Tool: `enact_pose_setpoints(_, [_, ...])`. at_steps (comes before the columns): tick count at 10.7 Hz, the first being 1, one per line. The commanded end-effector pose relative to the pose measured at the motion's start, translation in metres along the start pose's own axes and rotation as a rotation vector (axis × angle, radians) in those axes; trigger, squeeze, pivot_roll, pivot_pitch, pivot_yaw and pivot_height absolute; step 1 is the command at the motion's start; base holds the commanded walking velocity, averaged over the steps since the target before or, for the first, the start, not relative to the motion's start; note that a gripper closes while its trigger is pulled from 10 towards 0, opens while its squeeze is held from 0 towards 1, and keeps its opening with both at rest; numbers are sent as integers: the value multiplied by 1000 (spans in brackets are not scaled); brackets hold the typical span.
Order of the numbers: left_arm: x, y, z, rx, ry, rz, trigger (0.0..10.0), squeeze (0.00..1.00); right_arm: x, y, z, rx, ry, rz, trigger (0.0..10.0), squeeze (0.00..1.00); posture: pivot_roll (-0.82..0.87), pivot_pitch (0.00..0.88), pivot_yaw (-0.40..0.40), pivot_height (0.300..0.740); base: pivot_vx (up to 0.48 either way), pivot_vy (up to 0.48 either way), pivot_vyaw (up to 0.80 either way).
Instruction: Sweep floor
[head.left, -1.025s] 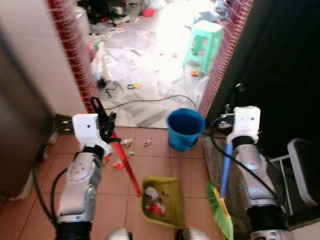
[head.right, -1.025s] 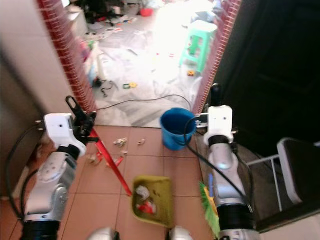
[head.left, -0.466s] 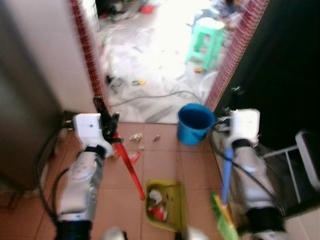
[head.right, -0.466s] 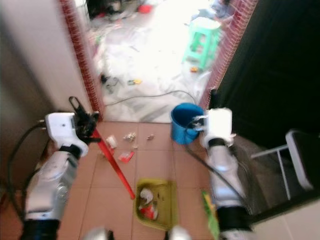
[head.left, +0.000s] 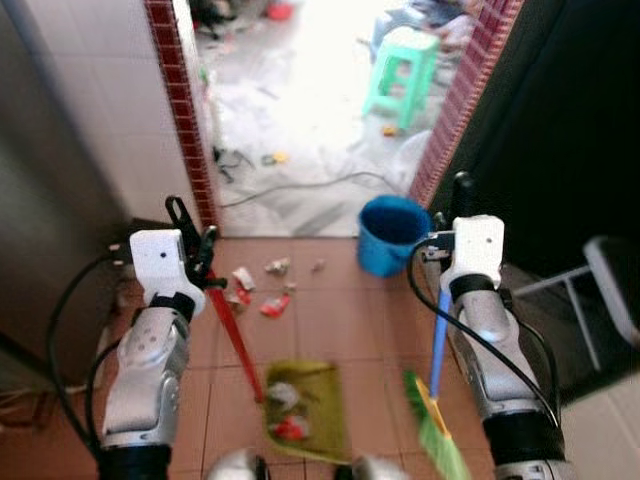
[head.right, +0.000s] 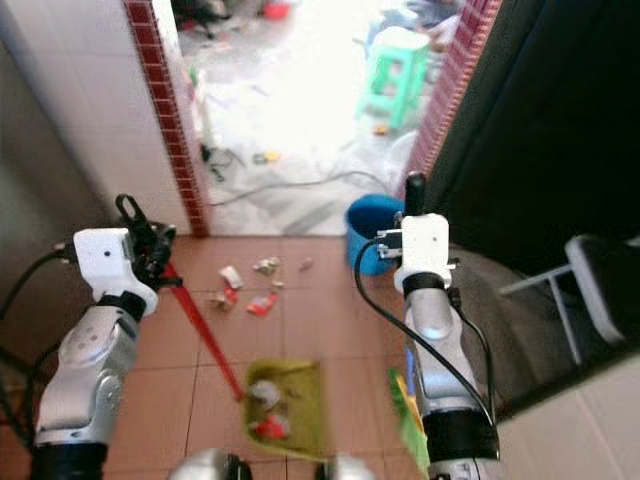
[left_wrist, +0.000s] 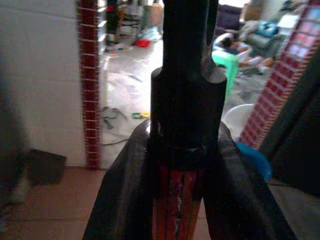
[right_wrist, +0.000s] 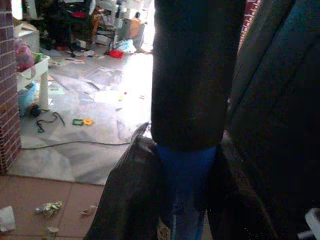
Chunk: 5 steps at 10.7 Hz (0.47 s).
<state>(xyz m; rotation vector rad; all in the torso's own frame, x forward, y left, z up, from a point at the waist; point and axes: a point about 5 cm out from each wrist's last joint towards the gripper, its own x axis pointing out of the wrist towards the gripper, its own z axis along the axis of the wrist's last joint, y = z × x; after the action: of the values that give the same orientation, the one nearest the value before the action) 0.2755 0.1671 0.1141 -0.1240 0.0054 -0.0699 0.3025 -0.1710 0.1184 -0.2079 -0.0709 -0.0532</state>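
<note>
A tiled floor (head.left: 330, 340) runs to a bright doorway. The left gripper (head.left: 192, 252) pinches the dustpan (head.left: 300, 412) by its red handle (head.left: 235, 335). Scraps (head.left: 262, 290) lie ahead, beside a bucket (head.left: 392, 232). The right gripper (head.left: 452, 225) clamps the broom (head.left: 437, 400).

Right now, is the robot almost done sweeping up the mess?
Partly. The yellow-green dustpan already holds some scraps. In hand: the left end effector grips the dustpan's red handle, and the right end effector grips the blue broom. Left to do: scraps of litter lie on the tiles near the blue bucket, unswept.
</note>
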Motion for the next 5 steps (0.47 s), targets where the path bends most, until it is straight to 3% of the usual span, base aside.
enact_pose_setpoints(1, [7, -5, 21, -5, -103, -26, 10000, 0, 6, -2, 8, 4, -31, -10, 10000, 0, -17, 13, -39, 740, 0, 0, 0])
enact_pose_setpoints(3, [9, 0, 34, -56, -148, 11, 10000, 0, 5, -2, 6, 1, -26, -8, 10000, 0, -14, 10, -42, 740, 0, 0, -716])
enact_pose_setpoints(5, [15, 4, 54, -75, -219, 26, 10000, 0, 7, -7, 2, -62, -7, -42, 10000, 0, -15, 10, -46, 740, 0, 0, 0])
